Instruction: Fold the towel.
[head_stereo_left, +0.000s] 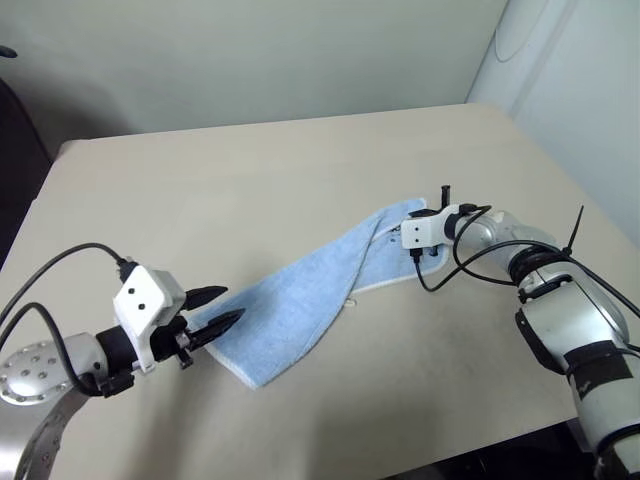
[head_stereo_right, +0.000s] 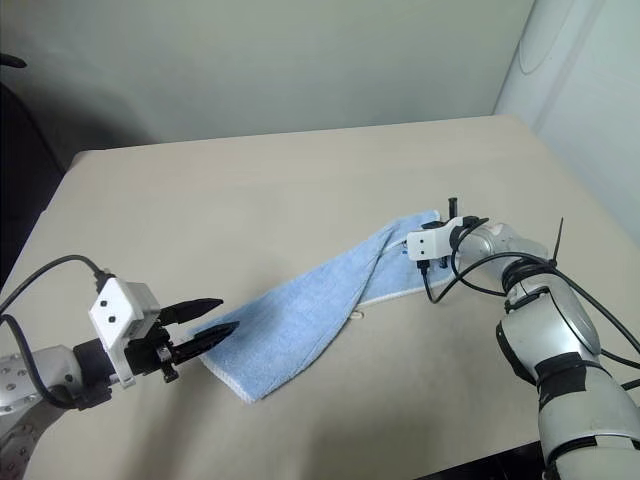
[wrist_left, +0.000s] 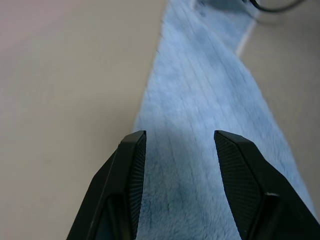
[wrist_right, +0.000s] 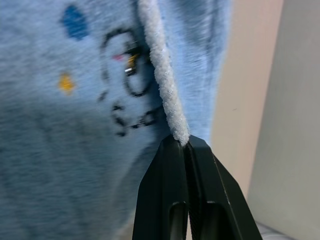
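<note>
While the towel (head_stereo_left: 320, 295) lies unfolded, the right gripper (wrist_right: 186, 145) pinches its edging and the left gripper (wrist_left: 179, 165) hovers with jaws parted.

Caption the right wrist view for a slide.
Right claw shut on the whitish edging of the light blue towel, beside its printed mark.

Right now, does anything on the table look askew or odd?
The light blue terry towel lies diagonally, twisted partway along rather than flat, with its whitish edging showing. The right pincer is shut on that edging at the far end; the left pincer is open by the near end.
</note>
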